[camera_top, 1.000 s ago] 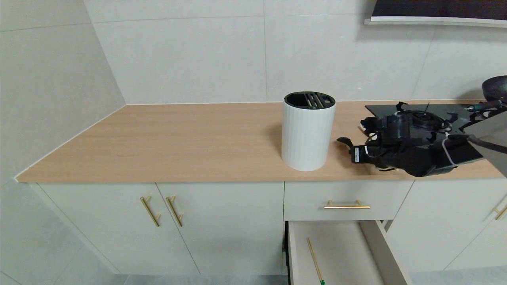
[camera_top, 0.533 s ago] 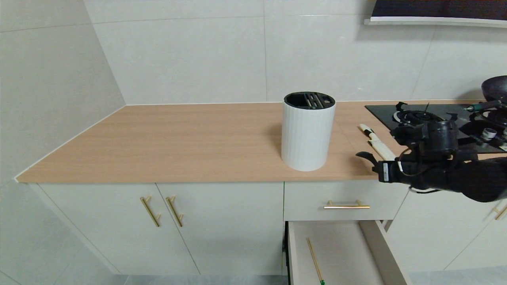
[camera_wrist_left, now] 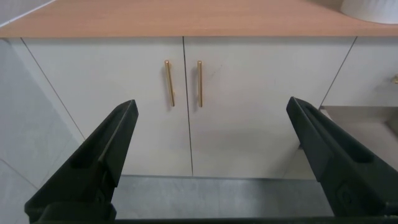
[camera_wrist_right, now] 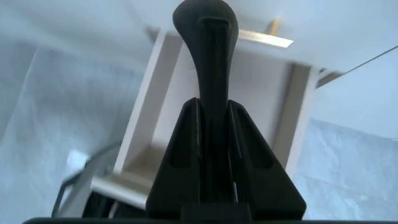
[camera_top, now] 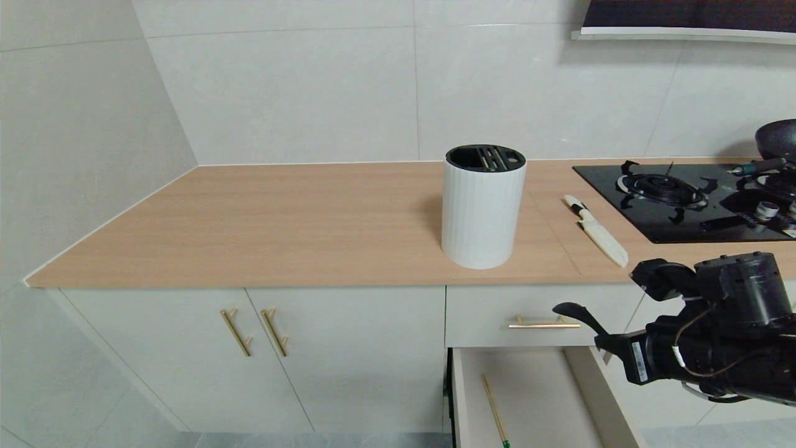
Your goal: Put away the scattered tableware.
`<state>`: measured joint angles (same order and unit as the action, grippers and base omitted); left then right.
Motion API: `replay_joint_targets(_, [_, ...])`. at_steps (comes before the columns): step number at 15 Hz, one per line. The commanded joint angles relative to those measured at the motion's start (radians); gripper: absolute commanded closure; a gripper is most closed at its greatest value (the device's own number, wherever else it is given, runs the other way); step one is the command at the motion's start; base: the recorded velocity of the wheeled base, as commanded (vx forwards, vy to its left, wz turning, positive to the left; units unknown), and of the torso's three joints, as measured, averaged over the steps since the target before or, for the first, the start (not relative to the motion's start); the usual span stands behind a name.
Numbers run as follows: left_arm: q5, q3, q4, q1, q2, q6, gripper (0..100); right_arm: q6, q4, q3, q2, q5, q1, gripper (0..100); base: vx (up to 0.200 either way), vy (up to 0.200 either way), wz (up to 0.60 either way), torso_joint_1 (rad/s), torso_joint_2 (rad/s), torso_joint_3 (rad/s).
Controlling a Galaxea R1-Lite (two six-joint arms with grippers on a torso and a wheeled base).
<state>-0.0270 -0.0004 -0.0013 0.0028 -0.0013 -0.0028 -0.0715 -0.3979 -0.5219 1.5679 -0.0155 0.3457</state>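
Observation:
A cream-handled knife (camera_top: 596,231) lies on the wooden countertop (camera_top: 280,218), between a white cylindrical holder (camera_top: 483,213) with a black slotted top and the stove. Below the counter an open drawer (camera_top: 584,398) holds a single chopstick (camera_top: 494,409) with a green tip. My right gripper (camera_top: 567,308) hangs in front of the upper drawer's gold handle (camera_top: 545,323), shut and holding a black object. In the right wrist view its closed fingers (camera_wrist_right: 205,28) point at the open drawer (camera_wrist_right: 171,93). My left gripper (camera_wrist_left: 211,162) is open, low down, facing the cabinet doors.
A black gas stove (camera_top: 684,199) with a dark pan (camera_top: 777,138) fills the right end of the counter. Tiled walls close the back and left. Two cabinet doors with gold handles (camera_wrist_left: 183,82) stand left of the drawers. The holder's base (camera_wrist_left: 372,9) shows above them.
My right arm has pulled back from beside the holder over the counter, keeping its height. The knife it hid now lies in plain sight.

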Motion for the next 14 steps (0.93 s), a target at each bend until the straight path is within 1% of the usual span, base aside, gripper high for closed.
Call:
replay_joint_targets(1, [-0.001,0.000,0.000,0.000,0.001,0.000,0,0.015,0.001,0.046,-0.017,-0.004,0.055,100,0.000,0.000,0.00,0.000,0.00,0.000])
replay_joint_targets(3, [-0.001,0.000,0.000,0.000,0.001,0.000,0,0.073,0.001,0.072,0.029,-0.004,0.073,100,0.000,0.000,0.00,-0.132,0.28,0.171])
replay_joint_targets(4, [-0.001,0.000,0.000,0.000,0.001,0.000,0,0.079,0.001,0.074,0.061,-0.001,0.081,100,0.000,0.000,0.00,-0.188,0.42,0.232])
replay_joint_targets(12, [-0.001,0.000,0.000,0.000,0.001,0.000,0,0.078,-0.002,0.077,0.127,0.002,0.090,100,0.000,0.000,0.00,-0.196,0.49,0.288])
replay_joint_targets(14, [-0.001,0.000,0.000,0.000,0.001,0.000,0,0.076,-0.027,0.080,0.129,0.002,0.088,100,0.000,0.000,0.00,-0.178,0.48,0.298])
